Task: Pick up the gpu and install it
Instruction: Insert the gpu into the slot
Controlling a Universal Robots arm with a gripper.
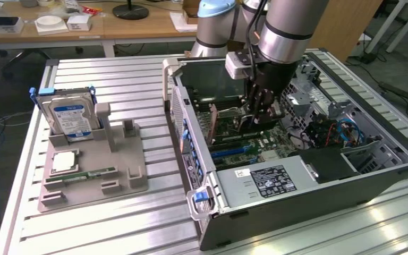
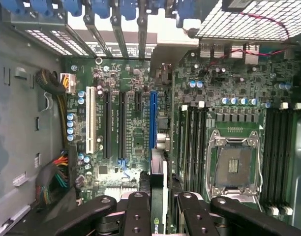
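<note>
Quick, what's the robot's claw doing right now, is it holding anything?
The claw is closed on the thin green gpu card, above the green motherboard in the open black computer case.

Counted on the worktop (image 1: pixel 119 223): one open computer case (image 1: pixel 296 212), one hard drive (image 1: pixel 71 118), one grey holder (image 1: pixel 129 159), one processor (image 1: pixel 64 161), one RAM stick (image 1: pixel 83 175), one gpu (image 2: pixel 158 191).

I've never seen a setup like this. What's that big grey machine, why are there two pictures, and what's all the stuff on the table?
It is a robot arm reaching into an open computer case lying on a metal table. One picture is from a camera standing off the arm; the other is from a camera on its wrist, looking at the motherboard. Its jaws are closed on the gpu, a graphics card. Beside the case, a grey holder carries a hard drive, a processor chip and a memory stick.
</note>
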